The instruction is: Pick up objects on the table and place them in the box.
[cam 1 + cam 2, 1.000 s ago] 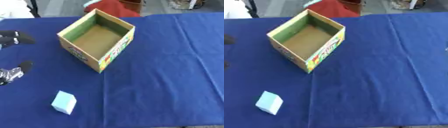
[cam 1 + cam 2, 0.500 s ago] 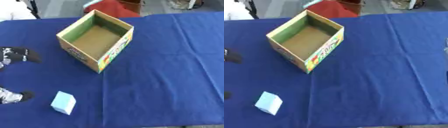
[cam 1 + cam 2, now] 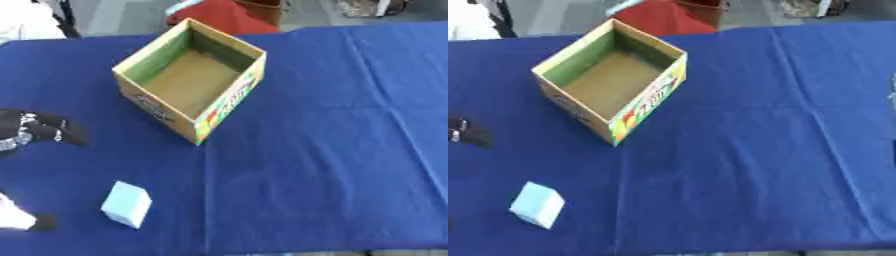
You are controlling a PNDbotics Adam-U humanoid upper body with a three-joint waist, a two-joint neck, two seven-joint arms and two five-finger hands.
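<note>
**Box open and holding nothing, block on bench**

Cardboard box (image 3: 191,90) open-topped, bare floor inside, upright on blue bench (image 3: 332,150). Pale blue block (image 3: 127,204) near front-left, well apart from box. Left hand (image 3: 35,131) at left edge, larger in left eye view; fingers' spread: cannot tell, nothing visibly held. Right hand just in view at right edge of right eye view.

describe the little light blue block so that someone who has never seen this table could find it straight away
Start at the open cardboard box on the blue tablecloth. Come toward the near edge and a little left: the light blue block lies there alone on the cloth. It is the only pale, loose thing on the table, with the left hand black beside it.
</note>
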